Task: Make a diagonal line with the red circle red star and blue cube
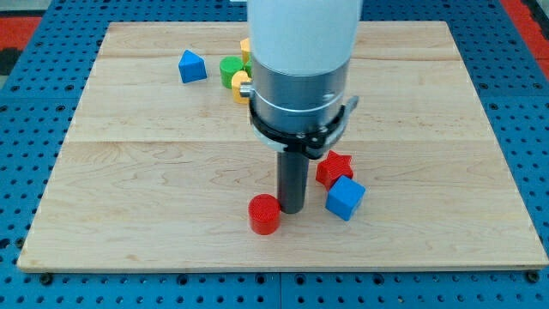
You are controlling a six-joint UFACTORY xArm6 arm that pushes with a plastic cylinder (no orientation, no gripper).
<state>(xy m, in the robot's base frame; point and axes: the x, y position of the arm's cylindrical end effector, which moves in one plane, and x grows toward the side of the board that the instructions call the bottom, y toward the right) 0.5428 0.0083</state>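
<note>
From where I stand, nothing here can be read: no word, number, label or brand mark shows anywhere. The wooden counter (171, 163) is plain grain, and the blue pegboard (34, 103) around it carries only rows of holes. The arm's white casing (304, 30) and the faces of the coloured blocks are bare of any sign as well.
</note>
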